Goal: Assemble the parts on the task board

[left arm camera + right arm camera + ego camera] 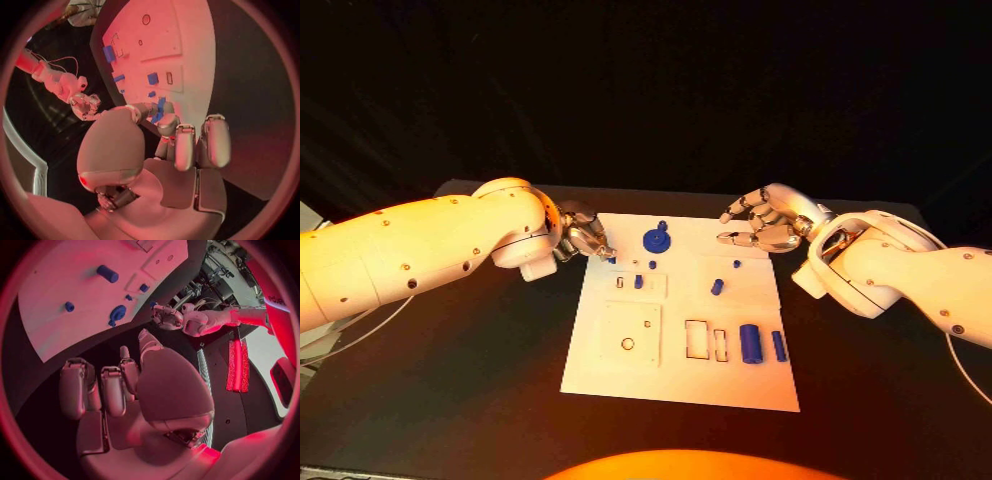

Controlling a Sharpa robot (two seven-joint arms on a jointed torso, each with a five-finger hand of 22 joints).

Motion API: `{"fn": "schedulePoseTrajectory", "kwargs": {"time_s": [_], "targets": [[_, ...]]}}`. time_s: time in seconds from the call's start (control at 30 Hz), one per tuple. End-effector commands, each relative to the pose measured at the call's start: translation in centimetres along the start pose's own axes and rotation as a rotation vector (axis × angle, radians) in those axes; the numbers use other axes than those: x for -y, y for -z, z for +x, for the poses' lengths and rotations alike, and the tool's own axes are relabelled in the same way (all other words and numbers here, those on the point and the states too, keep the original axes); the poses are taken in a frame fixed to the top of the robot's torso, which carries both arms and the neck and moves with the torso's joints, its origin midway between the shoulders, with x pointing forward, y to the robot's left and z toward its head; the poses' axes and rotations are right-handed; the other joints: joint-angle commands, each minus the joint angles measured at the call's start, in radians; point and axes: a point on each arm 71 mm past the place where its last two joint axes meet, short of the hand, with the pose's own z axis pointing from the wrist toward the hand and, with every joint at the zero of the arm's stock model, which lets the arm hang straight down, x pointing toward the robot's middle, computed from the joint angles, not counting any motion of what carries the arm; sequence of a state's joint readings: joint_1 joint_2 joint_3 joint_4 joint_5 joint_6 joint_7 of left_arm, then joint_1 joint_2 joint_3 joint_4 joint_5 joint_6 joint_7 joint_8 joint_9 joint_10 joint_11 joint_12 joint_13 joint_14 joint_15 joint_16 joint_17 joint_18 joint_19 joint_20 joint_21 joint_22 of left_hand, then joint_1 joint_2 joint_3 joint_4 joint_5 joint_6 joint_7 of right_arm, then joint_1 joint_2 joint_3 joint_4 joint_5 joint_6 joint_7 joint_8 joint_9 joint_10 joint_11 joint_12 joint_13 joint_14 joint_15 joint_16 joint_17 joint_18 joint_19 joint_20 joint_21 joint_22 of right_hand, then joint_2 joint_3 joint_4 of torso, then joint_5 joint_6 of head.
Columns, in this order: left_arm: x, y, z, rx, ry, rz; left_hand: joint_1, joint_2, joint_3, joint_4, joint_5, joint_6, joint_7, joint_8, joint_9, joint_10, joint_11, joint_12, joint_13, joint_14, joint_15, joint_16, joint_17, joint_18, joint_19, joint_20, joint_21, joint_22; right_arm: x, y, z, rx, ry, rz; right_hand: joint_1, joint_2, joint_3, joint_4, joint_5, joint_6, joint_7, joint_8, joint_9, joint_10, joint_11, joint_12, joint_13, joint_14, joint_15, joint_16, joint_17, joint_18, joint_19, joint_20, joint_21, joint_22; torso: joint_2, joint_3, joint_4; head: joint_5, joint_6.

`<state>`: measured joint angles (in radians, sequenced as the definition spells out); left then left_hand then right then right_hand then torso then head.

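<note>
My left hand [583, 236] sits at the far left corner of the task board [682, 385], fingers curled in toward the board's edge; in the left wrist view a thin blue part [160, 110] lies right at my fingertips [167, 123], and I judge I am pinching it, though the contact itself is partly hidden; my right hand [769, 222] hovers over the far right corner of the board, fingers loosely curled and apart, holding nothing.

The risk, as I judge it: the blue part is slim and held only at the tips, so a small twist of the wrist could let it slip or tilt; it could then drop onto the board or roll off onto the bench [459, 380]; my curled fingers are also just beside the round blue disc [655, 240], and a careless sweep could knock it.

Farther out, toward the near side, a blue cylinder [751, 343] and a thinner blue pin [779, 346] lie at the right of the board, beside two empty rectangular slots [697, 339].
</note>
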<state>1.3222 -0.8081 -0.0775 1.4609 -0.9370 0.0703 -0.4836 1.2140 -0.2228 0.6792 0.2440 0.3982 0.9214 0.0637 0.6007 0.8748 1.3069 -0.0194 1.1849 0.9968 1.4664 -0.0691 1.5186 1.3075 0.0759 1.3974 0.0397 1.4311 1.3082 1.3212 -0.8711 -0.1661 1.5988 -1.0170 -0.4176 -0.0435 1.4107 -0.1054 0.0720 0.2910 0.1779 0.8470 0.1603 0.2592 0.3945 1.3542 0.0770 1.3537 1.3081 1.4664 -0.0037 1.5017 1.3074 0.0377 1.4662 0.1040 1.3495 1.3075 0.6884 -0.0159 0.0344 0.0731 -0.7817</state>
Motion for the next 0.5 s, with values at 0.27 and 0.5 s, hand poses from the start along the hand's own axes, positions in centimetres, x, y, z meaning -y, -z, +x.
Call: {"fn": "schedulePoseTrajectory", "kwargs": {"time_s": [0.27,0.5], "targets": [[0.7,0.1,1.8,0.054,-0.013,-0.003,-0.014,0.001,0.199,-0.189,0.004,0.013,-0.007,0.007,0.000,0.012,0.000,0.008,0.005,0.081,-0.006,0.006,0.177,-0.020,0.008,0.000,0.008,0.056,-0.1,-0.1,0.0,0.008,0.002,-0.015,-0.003,0.005,0.005,-0.002,0.008,-0.007,0.000,0.006,-0.003,-0.025,0.000,-0.024,0.016,0.052,0.005,-0.029,0.056,0.028,-0.028,0.002,-0.069,0.094,0.001,0.0001,-0.0042,0.002,-0.004],[0.7,-0.3,2.8,0.034,-0.059,-0.021,-0.016,0.000,0.201,-0.190,0.005,0.014,-0.007,0.007,0.000,0.013,0.000,0.008,0.006,0.081,-0.006,0.006,0.177,-0.020,0.008,-0.001,0.008,0.057,-0.1,-0.2,0.0,0.014,0.000,-0.020,-0.003,0.005,0.005,-0.002,0.008,-0.008,0.000,0.006,-0.003,-0.027,0.000,-0.026,0.014,0.051,0.005,-0.031,0.053,0.028,-0.030,0.002,-0.072,0.092,0.002,0.0009,-0.0018,-0.001,-0.009]]}}
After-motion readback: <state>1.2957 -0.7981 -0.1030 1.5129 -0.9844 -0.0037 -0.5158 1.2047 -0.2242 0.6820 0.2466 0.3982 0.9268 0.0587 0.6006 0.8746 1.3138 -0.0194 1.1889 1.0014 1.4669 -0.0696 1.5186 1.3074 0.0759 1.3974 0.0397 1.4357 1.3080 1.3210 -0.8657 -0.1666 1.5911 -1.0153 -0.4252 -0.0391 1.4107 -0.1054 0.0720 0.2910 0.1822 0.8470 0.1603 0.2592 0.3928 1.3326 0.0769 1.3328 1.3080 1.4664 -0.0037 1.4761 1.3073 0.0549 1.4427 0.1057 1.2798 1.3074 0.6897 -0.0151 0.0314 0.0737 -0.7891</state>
